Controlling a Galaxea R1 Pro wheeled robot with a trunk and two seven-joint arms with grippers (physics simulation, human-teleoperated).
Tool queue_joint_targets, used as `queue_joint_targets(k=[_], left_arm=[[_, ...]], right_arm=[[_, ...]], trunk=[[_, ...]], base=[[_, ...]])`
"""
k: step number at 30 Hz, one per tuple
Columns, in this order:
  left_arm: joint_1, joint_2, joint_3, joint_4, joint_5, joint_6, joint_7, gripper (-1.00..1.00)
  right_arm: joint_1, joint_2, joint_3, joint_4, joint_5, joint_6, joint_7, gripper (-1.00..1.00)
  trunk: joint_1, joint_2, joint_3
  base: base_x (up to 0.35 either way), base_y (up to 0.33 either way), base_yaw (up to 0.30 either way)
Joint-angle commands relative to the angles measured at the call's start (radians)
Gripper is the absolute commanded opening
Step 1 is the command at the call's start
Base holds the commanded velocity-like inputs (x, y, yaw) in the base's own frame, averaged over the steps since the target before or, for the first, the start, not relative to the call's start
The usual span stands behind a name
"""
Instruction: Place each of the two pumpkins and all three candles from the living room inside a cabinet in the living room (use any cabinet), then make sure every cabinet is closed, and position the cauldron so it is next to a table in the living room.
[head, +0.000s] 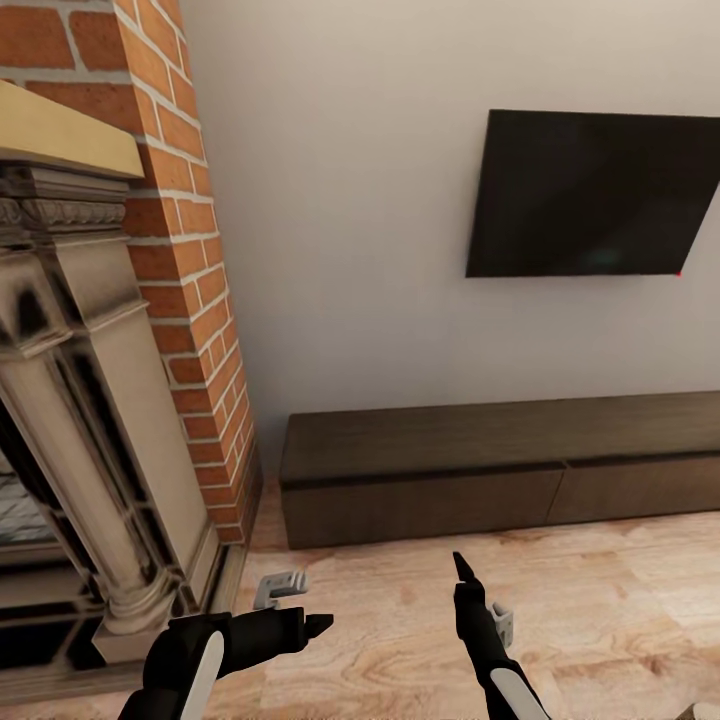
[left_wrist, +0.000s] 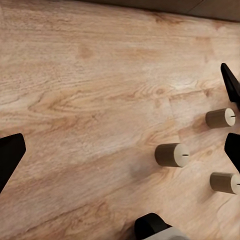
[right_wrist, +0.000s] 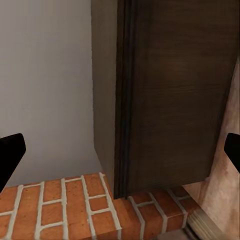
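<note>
Your left gripper hangs low over the wooden floor with its fingers spread wide and nothing between them. In the left wrist view, three short candles lie on the floor some way below the gripper, toward the right, near each other. Your right gripper is also spread and empty. It points toward the cabinet, which stands ahead of it against the wall, closed, beside the brick fireplace. A television hangs on the wall above.
</note>
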Motion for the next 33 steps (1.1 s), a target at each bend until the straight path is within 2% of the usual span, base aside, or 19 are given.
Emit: queue_joint_targets(k=[1, 17, 24, 33], left_arm=[[-0.001, 0.0, 0.001, -0.001, 0.009, 0.007, 0.003, 1.0], [-0.001, 0.0, 0.001, -0.001, 0.009, 0.008, 0.002, 1.0], [-0.001, 0.0, 0.001, -0.001, 0.009, 0.008, 0.002, 1.0], [-0.001, 0.0, 0.001, -0.001, 0.009, 0.008, 0.002, 1.0]], right_arm=[[-0.001, 0.001, -0.002, 0.001, -0.008, 0.001, 0.005, 1.0], [-0.001, 0.001, -0.003, 0.009, -0.008, 0.001, 0.005, 1.0], [-0.001, 0.001, -0.003, 0.009, -0.008, 0.001, 0.005, 1.0], [-0.001, 0.001, -0.003, 0.009, -0.008, 0.001, 0.005, 1.0]], trunk=[[0.004, -0.008, -0.004], [0.065, -0.12, -0.054], [0.065, -0.12, -0.054], [0.065, -0.12, -0.054]], base=[[0.0, 0.0, 0.0], [0.0, 0.0, 0.0], [0.001, 0.0, 0.0], [0.132, 0.006, 0.0]])
